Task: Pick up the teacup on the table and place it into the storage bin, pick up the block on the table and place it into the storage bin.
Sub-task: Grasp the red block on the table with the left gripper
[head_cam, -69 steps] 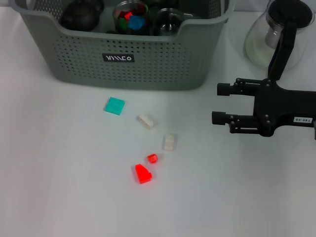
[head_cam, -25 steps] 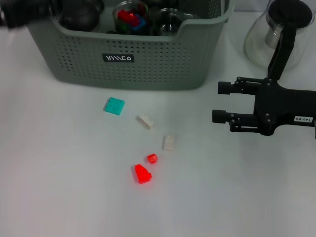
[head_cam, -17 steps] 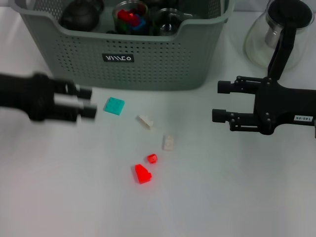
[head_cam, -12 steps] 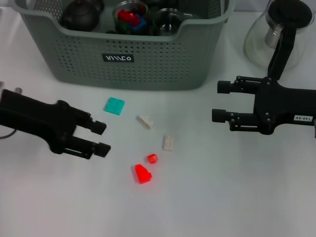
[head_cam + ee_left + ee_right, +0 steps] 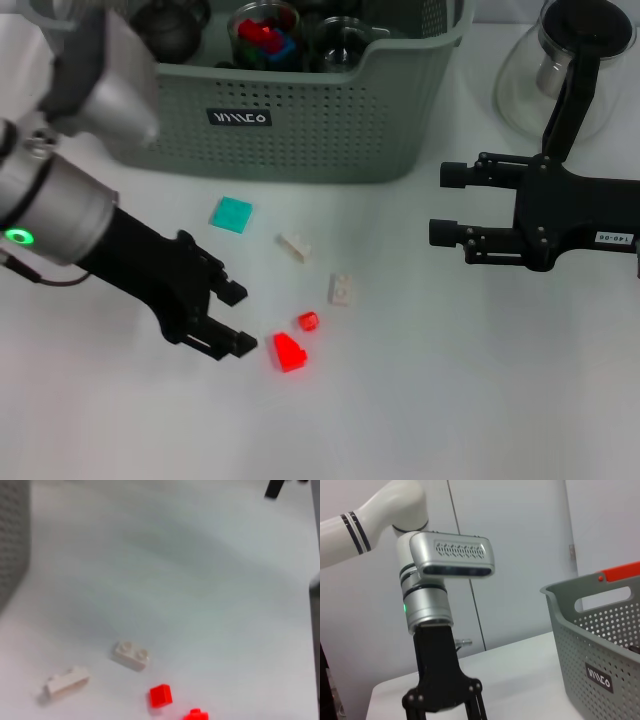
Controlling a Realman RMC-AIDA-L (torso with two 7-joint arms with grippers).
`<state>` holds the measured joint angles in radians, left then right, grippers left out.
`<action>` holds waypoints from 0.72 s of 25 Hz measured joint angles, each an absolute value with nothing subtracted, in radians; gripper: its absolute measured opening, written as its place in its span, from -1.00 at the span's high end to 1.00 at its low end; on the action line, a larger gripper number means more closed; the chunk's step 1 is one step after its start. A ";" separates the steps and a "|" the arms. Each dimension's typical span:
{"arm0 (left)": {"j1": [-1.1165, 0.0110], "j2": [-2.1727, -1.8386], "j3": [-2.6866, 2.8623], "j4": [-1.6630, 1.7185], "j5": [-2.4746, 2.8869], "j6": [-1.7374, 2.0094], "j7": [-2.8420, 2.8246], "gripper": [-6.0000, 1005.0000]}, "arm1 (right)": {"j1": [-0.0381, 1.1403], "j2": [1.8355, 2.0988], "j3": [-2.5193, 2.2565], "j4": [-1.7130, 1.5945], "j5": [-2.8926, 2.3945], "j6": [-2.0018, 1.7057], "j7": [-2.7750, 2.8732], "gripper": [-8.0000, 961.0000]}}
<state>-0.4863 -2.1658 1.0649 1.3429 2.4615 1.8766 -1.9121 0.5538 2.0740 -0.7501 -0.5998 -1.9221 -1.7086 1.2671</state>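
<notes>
The grey-green storage bin (image 5: 300,110) stands at the back; its wall also shows in the right wrist view (image 5: 600,655). Inside it a glass teacup (image 5: 265,30) holds red and blue blocks. On the table lie a red wedge block (image 5: 290,351), a small red block (image 5: 308,321), two white blocks (image 5: 342,289) (image 5: 295,246) and a teal tile (image 5: 232,214). My left gripper (image 5: 237,318) is open, low over the table just left of the red wedge. The left wrist view shows a white brick (image 5: 131,655) and a red block (image 5: 161,695). My right gripper (image 5: 446,207) hangs open at the right, holding nothing.
A glass teapot with a black handle (image 5: 570,60) stands at the back right, behind my right arm. A second glass cup (image 5: 340,40) and a dark round pot (image 5: 165,25) sit in the bin. Bare white table lies in front of the blocks.
My left arm has swung from the bin's left corner down over the table, still moving toward the red wedge. The right arm and the blocks have not moved.
</notes>
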 joint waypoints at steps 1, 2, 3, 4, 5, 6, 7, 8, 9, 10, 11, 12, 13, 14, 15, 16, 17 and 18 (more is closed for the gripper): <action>-0.485 -2.166 1.108 1.348 2.467 1.860 -1.930 -0.23 | 0.554 2.074 -0.750 -0.600 -1.922 -1.708 1.267 -0.59; -0.483 -2.168 1.138 1.351 2.474 1.847 -1.941 -0.23 | 0.555 2.074 -0.750 -0.600 -1.922 -1.708 1.267 -0.59; -0.482 -2.170 1.175 1.355 2.483 1.828 -1.954 -0.23 | 0.556 2.074 -0.750 -0.600 -1.922 -1.707 1.267 -0.59; -0.480 -2.171 1.214 1.358 2.493 1.807 -1.972 -0.23 | 0.556 2.074 -0.750 -0.600 -1.922 -1.707 1.267 -0.59; -0.480 -2.172 1.244 1.358 2.497 1.791 -1.985 -0.23 | 0.557 2.074 -0.750 -0.600 -1.922 -1.707 1.267 -0.59; -0.480 -2.172 1.272 1.357 2.501 1.775 -1.998 -0.23 | 0.557 2.074 -0.750 -0.600 -1.922 -1.707 1.267 -0.59; -0.481 -2.171 1.296 1.355 2.503 1.763 -2.009 -0.23 | 0.557 2.074 -0.750 -0.600 -1.922 -1.707 1.267 -0.59; -0.483 -2.171 1.313 1.353 2.504 1.754 -2.016 -0.23 | 0.557 2.074 -0.750 -0.600 -1.922 -1.706 1.267 -0.59; -0.485 -2.171 1.331 1.352 2.505 1.744 -2.022 -0.23 | 0.557 2.074 -0.750 -0.600 -1.922 -1.706 1.267 -0.59; -0.489 -2.172 1.347 1.351 2.505 1.733 -2.031 -0.23 | 0.558 2.074 -0.750 -0.600 -1.922 -1.706 1.267 -0.59; -0.490 -2.172 1.358 1.351 2.505 1.728 -2.036 -0.23 | 0.559 2.074 -0.750 -0.600 -1.922 -1.705 1.267 -0.59; -0.493 -2.172 1.376 1.350 2.506 1.717 -2.048 -0.23 | 0.559 2.074 -0.750 -0.600 -1.922 -1.705 1.267 -0.59; -0.496 -2.172 1.395 1.349 2.506 1.707 -2.060 -0.23 | 0.560 2.074 -0.750 -0.600 -1.922 -1.705 1.267 -0.59; -0.497 -2.171 1.412 1.349 2.507 1.698 -2.071 -0.23 | 0.560 2.074 -0.750 -0.600 -1.922 -1.705 1.267 -0.59; -0.498 -2.171 1.429 1.349 2.509 1.690 -2.081 -0.23 | 0.561 2.074 -0.750 -0.600 -1.922 -1.705 1.267 -0.59; -0.498 -2.171 1.448 1.351 2.511 1.680 -2.091 -0.23 | 0.562 2.074 -0.750 -0.600 -1.922 -1.704 1.267 -0.59; -0.498 -2.171 1.466 1.353 2.513 1.670 -2.100 -0.23 | 0.562 2.074 -0.750 -0.600 -1.922 -1.704 1.267 -0.59; -0.498 -2.171 1.486 1.355 2.518 1.657 -2.112 -0.23 | 0.563 2.074 -0.750 -0.600 -1.922 -1.704 1.267 -0.59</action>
